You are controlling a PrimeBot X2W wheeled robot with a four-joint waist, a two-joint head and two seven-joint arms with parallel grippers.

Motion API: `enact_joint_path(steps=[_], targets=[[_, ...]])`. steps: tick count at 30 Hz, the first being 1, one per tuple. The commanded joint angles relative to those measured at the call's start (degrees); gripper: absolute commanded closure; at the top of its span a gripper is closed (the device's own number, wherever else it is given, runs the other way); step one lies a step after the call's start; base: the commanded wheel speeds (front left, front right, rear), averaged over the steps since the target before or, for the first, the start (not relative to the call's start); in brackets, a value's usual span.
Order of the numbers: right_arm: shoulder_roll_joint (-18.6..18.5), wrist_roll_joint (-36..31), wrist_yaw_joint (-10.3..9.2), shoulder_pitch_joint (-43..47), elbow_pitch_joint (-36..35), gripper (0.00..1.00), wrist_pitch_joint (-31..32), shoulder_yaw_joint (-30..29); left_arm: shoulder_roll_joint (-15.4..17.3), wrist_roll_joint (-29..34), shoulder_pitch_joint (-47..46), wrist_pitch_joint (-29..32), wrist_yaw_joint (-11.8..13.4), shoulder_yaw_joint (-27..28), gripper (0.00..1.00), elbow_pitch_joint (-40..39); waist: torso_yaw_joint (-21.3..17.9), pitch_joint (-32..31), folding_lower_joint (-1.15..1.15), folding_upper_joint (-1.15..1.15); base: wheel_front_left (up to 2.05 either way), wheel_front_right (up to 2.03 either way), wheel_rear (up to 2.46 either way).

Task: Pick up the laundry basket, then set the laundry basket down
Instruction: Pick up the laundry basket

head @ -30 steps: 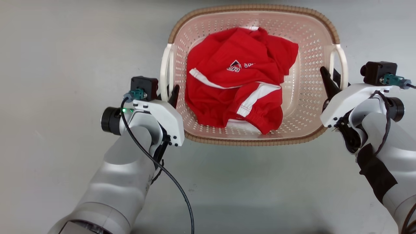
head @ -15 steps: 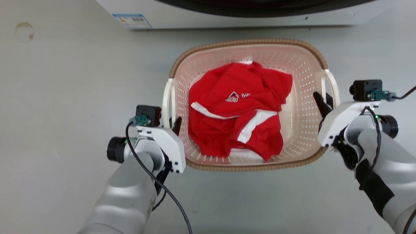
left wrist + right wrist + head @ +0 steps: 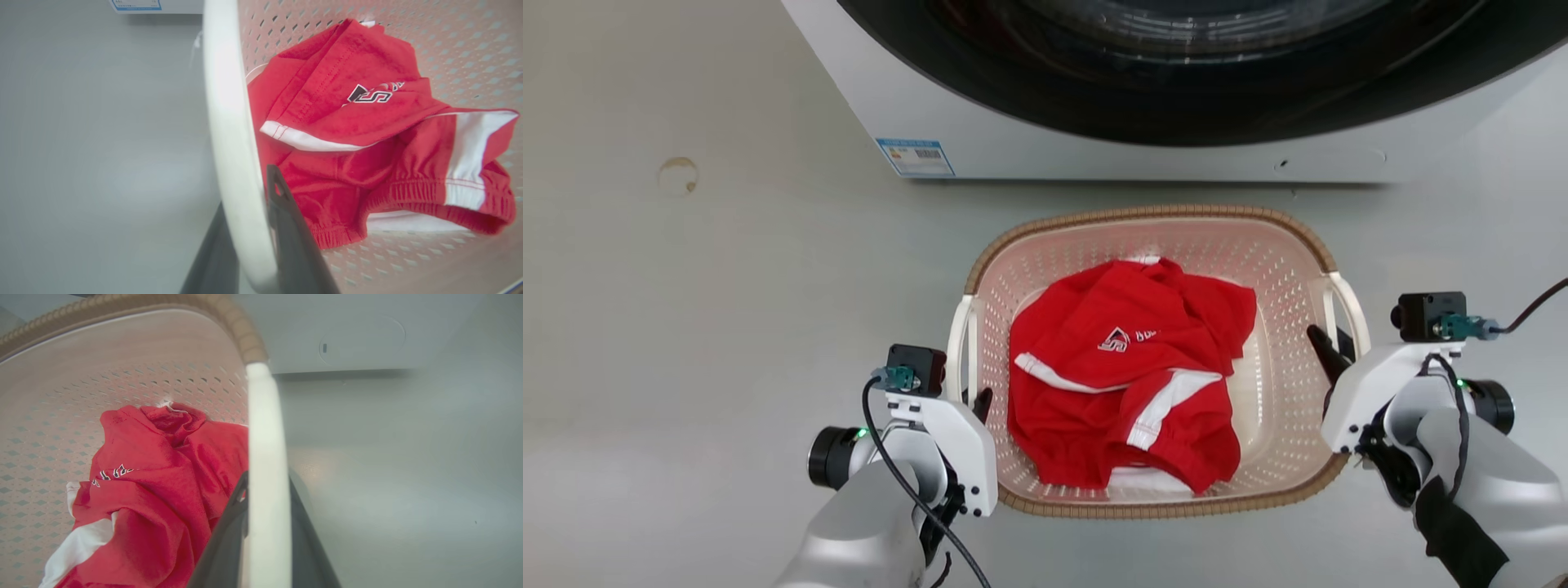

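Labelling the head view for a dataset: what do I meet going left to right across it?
Floor stain → left gripper → red clothes in the basket → right gripper.

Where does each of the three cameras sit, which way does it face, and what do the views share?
Head view: on the head, facing forward and down at the pale perforated plastic laundry basket before the white washing machine; left gripper and right gripper show at its handles.
Left wrist view: on the left wrist, looking along its dark fingers, which straddle the white left handle.
Right wrist view: likewise, fingers straddling the white right handle.
Shared: all show the red garment in the basket.
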Motion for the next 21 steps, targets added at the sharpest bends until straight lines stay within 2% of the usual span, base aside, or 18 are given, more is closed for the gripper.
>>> enact_joint_path(steps=[1,12,21], targets=[[-5.4,0.7,-0.33,1.3,2.2,1.00,-1.0,0.0,7.0,-0.3,2.4,0.4,0.1,1.1,1.00,1.3,0.2,-2.0,0.00,0.00,0.00,0.00,0.00],[-4.3,4.5,-0.33,6.2,3.7,1.00,-0.8,1.5,8.2,-1.4,6.7,3.3,0.0,-0.2,1.00,1.3,0.9,-10.4,0.00,0.00,0.00,0.00,0.00],[-3.7,6.7,-0.33,8.2,4.1,1.00,0.2,2.7,9.7,-2.9,8.9,4.7,-0.1,-1.5,1.00,1.2,-0.3,-14.9,0.00,0.00,0.00,0.00,0.00]])
